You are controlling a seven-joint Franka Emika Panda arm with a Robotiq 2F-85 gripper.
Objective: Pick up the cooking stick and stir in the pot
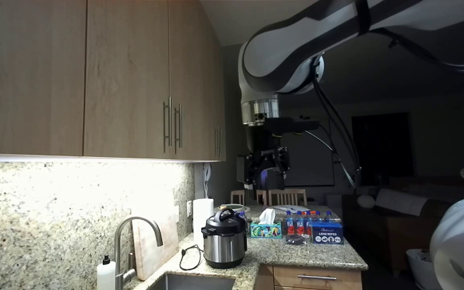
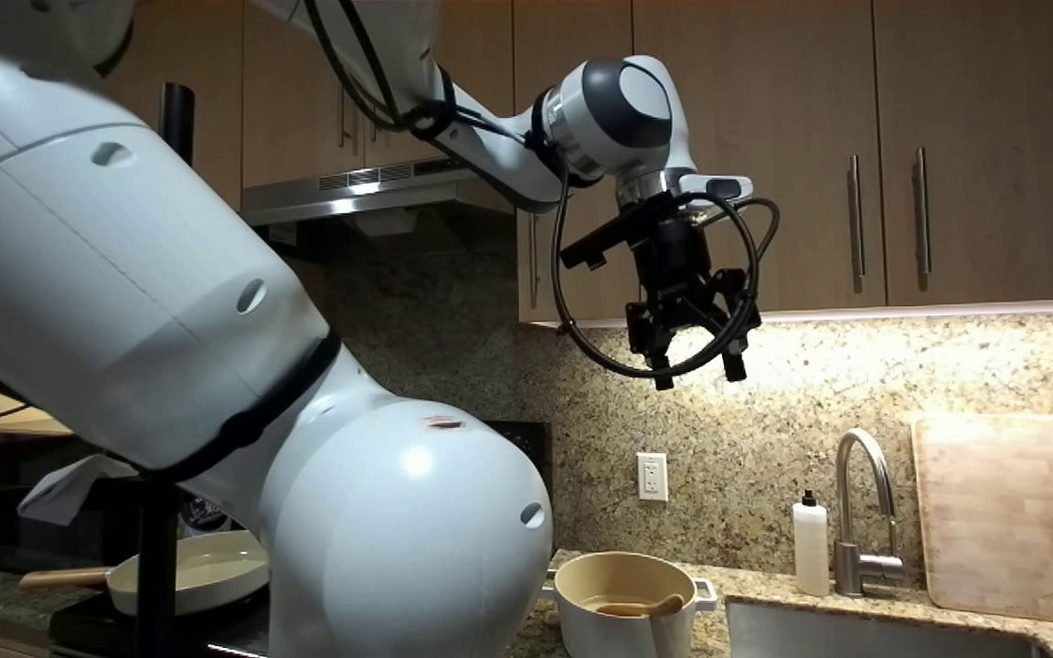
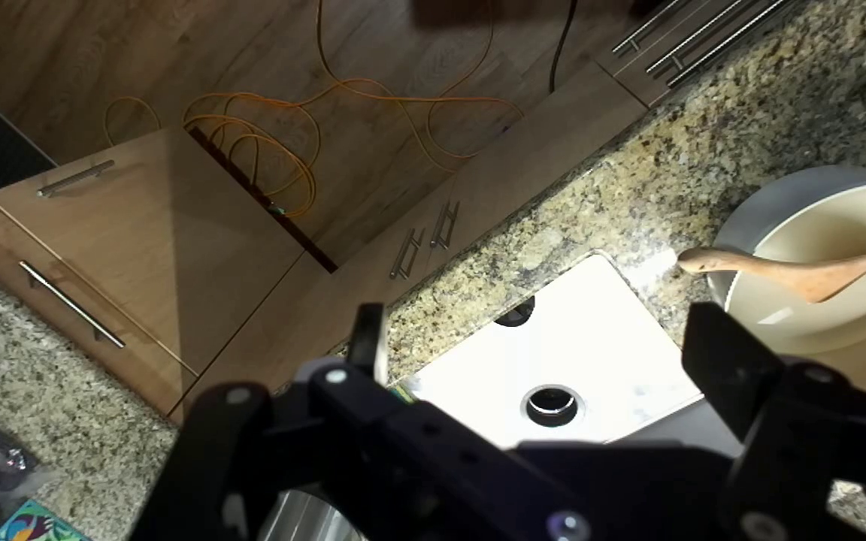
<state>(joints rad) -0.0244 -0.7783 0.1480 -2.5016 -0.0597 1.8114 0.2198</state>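
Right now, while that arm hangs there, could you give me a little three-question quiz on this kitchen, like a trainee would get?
1. True or false: the gripper stands open.
2. The wooden cooking stick rests in: A, a frying pan; B, the white pot; C, the sink.
3. What stands between the white bottle and the large board?

Key: 1 true; 2 B; 3 the faucet.

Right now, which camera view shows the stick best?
The wrist view: it looks down on the stick, showing it end to end. In an exterior view, it appears foreshortened, its handle over the rim of the pot. The exterior view with the tissue box misses it.
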